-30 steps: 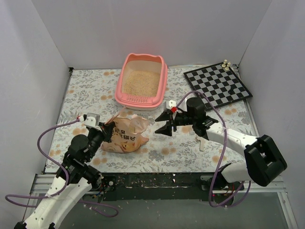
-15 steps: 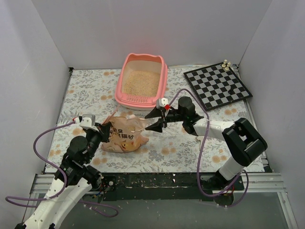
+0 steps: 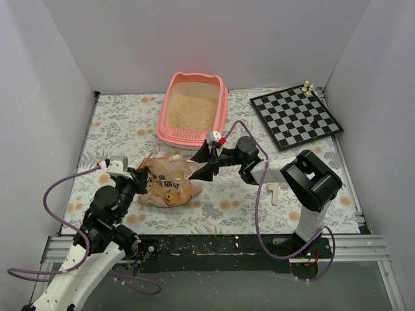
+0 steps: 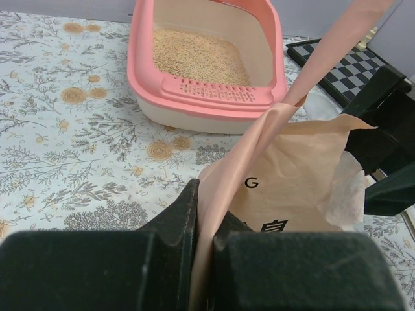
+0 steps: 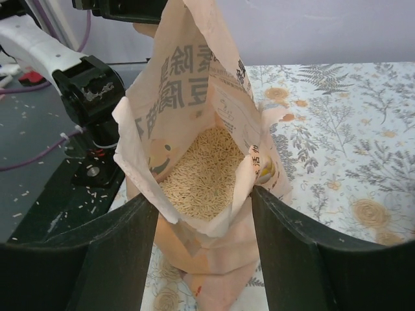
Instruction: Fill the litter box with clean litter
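Litter box: the pink litter box [image 3: 222, 110] sits at the far middle of the flower-print table [image 3: 123, 123], its cat-ear end toward the back wall and its slotted ledge facing the arms.

Litter: pale, sandy litter [image 3: 191, 111] covers the floor of the box. More of the same grain lies inside the open bag, seen from the right wrist camera.

Bag: an orange-tan printed bag [image 3: 170, 183] lies crumpled on the table just in front of the box, between the two arms, with its mouth turned toward the right arm.

Left gripper: the left gripper [image 3: 139, 178] has its jaws pressed together on a fold of the bag's edge, and the thin plastic runs up out of the pinch in the left wrist view.

Right gripper: the right gripper [image 3: 204, 162] is at the bag's mouth with its jaws spread wide, one on either side of the opening. The pictures do not show whether the fingers [image 5: 295, 259] touch the plastic.

Chessboard: a black-and-white chessboard [image 3: 296, 118] lies at the far right corner of the table, well apart from the box, with a few small pale chess pieces [image 3: 307, 87] at its far edge.
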`<state>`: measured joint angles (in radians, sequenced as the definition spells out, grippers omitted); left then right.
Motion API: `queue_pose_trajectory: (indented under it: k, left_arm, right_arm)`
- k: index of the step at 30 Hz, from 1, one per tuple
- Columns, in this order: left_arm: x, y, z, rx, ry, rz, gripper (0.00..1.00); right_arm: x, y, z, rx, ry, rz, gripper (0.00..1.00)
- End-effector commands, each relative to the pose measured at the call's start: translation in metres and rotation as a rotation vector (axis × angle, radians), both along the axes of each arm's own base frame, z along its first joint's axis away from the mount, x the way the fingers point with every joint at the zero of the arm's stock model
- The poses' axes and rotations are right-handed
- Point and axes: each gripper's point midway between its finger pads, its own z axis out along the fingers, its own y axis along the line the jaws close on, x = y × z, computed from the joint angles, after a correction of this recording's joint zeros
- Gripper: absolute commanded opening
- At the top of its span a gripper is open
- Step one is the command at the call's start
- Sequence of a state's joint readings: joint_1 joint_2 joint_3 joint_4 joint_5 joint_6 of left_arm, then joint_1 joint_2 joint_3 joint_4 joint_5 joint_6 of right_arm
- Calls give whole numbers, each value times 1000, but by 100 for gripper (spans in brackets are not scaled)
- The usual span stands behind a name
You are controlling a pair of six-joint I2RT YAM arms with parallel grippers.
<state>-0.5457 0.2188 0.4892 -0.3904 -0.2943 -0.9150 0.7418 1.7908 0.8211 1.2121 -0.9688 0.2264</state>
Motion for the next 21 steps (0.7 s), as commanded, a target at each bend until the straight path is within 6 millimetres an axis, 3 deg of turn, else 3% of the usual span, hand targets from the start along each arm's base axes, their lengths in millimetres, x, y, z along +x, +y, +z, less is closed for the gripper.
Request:
queue_pose_trajectory:
  k: [1, 9, 13, 16, 18, 19, 21]
  left_arm:
    - [0, 15, 35, -46, -92, 72, 0]
    - [3, 12, 31, -48, -91, 66, 0]
    - [4, 10, 30, -48, -90, 61, 0]
    - [4, 10, 29, -43, -92, 61, 0]
    - [3, 8, 29, -41, -94, 47, 0]
    - [3, 6, 29, -38, -97, 33, 0]
    - [1, -2, 31, -36, -103, -14, 0]
  right_arm:
    - [-14, 4, 40, 168, -73, 68, 65]
    - [-21, 13, 43, 222, -52, 82, 63]
    - [-18, 18, 48, 261, -57, 64, 54]
    - [-17, 19, 52, 289, -53, 53, 39]
    - [-14, 18, 54, 303, -61, 29, 19]
    - [-12, 17, 56, 309, -67, 12, 3]
    - [-9, 13, 61, 321, -82, -24, 1]
